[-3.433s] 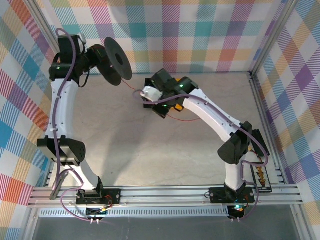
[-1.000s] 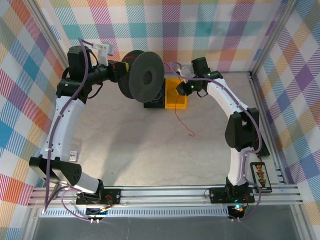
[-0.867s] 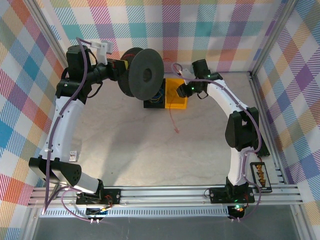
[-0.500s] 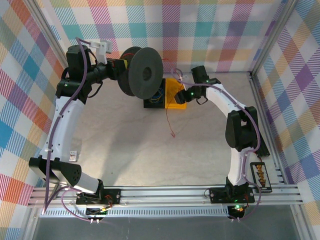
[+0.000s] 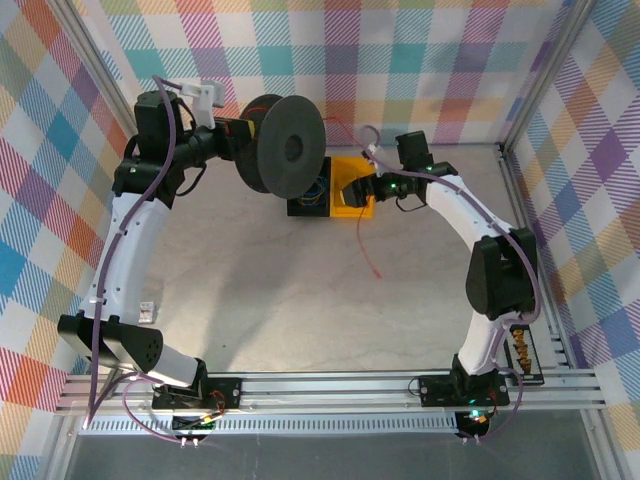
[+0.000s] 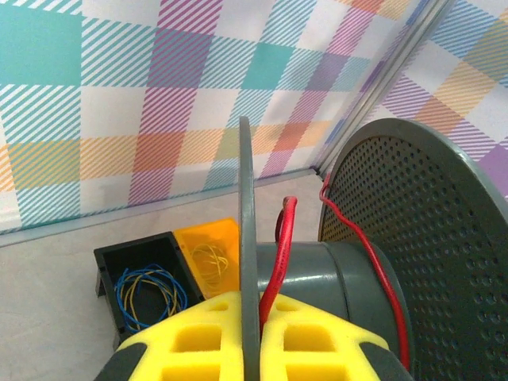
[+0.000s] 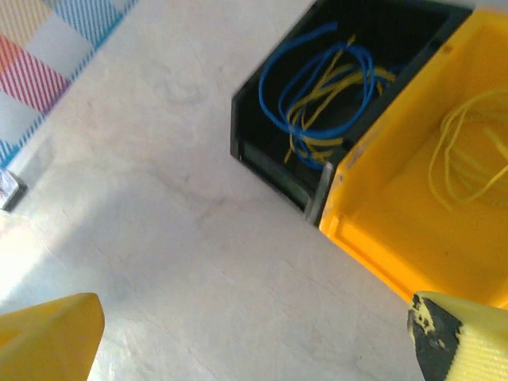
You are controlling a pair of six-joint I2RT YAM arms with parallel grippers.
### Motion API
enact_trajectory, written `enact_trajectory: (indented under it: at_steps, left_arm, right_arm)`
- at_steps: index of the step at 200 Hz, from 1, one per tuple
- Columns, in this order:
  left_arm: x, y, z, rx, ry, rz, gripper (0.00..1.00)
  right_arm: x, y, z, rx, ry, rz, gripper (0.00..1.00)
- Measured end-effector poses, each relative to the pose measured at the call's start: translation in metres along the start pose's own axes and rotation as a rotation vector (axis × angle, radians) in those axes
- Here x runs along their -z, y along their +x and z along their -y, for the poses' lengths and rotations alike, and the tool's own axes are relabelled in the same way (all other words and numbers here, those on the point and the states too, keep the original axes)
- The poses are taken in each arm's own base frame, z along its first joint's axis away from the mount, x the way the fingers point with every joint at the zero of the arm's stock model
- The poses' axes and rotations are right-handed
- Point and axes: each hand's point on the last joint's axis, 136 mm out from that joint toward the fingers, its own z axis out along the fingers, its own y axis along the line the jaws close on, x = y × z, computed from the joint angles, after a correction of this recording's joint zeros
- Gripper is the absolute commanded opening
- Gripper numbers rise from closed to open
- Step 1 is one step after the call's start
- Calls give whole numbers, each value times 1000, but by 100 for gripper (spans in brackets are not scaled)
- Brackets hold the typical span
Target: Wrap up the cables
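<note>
Currently mid-wrap, by the look of it. Left gripper (image 6: 250, 343) clamped hard on the edge of one flange of the black spool (image 5: 291, 150), yellow pads (image 6: 198, 345) either side of the thin disc. Held up off the table (image 5: 290, 300) with the axis about level, presumably to leave the grey core (image 6: 337, 278) exposed for winding. Red-orange cable (image 6: 279, 252): a single pass over that core between the flanges, then a loose tail (image 5: 367, 250) trailing down in front of the yellow bin (image 5: 352, 207) toward the table, the other end pinched in the left gripper. Can't tell whether the tail lies flat or hangs. Right gripper (image 7: 254, 345) spread wide, nothing between the pads, moving well above the table beside the yellow bin and the black bin (image 7: 270, 171). Blue and yellow wires (image 7: 333, 79) coiled inside the bins, not part of the job. Reads as an open claw positioned close to re-grab the tail for another turn. Main risk: hair-fine wire, easy to miss on the pinch, and no tension on it right now, so the pass over the core could slacken or slip off.
</note>
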Motion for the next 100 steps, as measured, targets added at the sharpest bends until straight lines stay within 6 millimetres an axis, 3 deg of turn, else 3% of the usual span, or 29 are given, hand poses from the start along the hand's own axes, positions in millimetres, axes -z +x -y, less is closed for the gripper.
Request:
enact_trajectory:
  at_steps: [30,100]
  left_arm:
    - [-2,2,6,-4,13,-6,0]
    - [-5,5,12,-9,22,-16,0]
  right_arm:
    - [17,-17,4,-32,34,63,99]
    - [51,-65,47,-148,251,165,99]
